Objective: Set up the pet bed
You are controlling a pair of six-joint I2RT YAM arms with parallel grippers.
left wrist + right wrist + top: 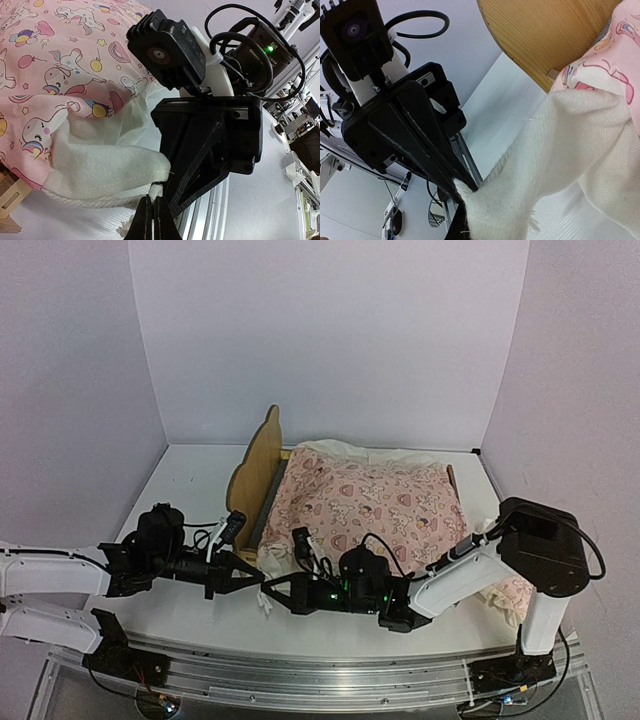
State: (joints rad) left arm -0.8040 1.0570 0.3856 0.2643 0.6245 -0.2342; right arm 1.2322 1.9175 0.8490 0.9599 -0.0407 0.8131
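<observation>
The pet bed (258,472) is standing toward the back of the tabletop (190,490), roughly in the middle. Its pale wooden headboard (545,35) is rising at the left end, and the frame is running off to the right. A pink quilt (370,505) printed with hearts and small cartoon animals is lying over the bed, covering nearly all of the base and spilling past the near side. Its white underside is showing where the near-left corner is turned up. Both arms are reaching in low over the front part of the tabletop and meeting at that corner, just in front of the headboard end of the bed. The left gripper (252,583) is coming in from the left with its fingers pressed together on the tip of the white corner. The right gripper (272,592) is stretching in from the right and is also closed, pinching the same bit of white fabric from the opposite side. The two sets of fingers are almost touching. The corner of the quilt is being held slightly off the tabletop, pulled into a point between them.
</observation>
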